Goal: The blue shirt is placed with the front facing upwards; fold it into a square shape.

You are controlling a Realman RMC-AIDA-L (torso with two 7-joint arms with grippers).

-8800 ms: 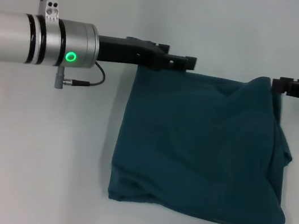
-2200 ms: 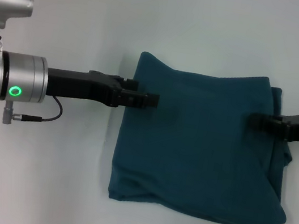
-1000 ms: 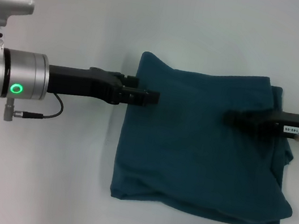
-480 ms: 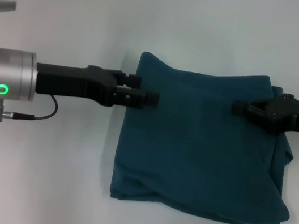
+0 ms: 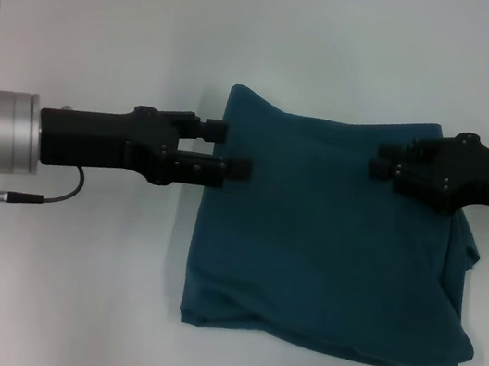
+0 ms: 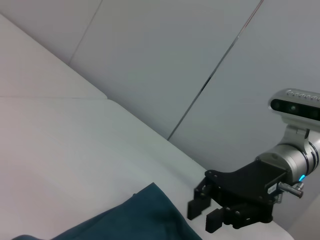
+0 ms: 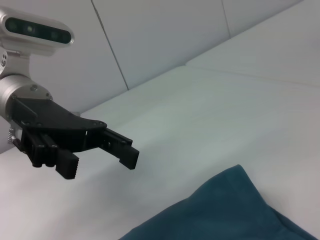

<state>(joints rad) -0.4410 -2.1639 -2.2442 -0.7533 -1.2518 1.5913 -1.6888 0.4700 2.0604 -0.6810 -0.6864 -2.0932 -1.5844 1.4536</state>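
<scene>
Shirt [image 5: 328,244] lies folded, roughly square, no clear long axis — left hand [image 5: 231,150] and right hand [image 5: 382,159] released above it.

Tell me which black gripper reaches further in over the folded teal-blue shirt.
The right gripper. Its nearly closed fingers sit well inside the folded teal-blue shirt, over its far right part. The left gripper, open, only overlaps the shirt's left edge.

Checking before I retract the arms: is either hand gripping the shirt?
No. In the wrist views the left hand hangs open and the right hand nearly closed above the table, clear of the shirt.
</scene>
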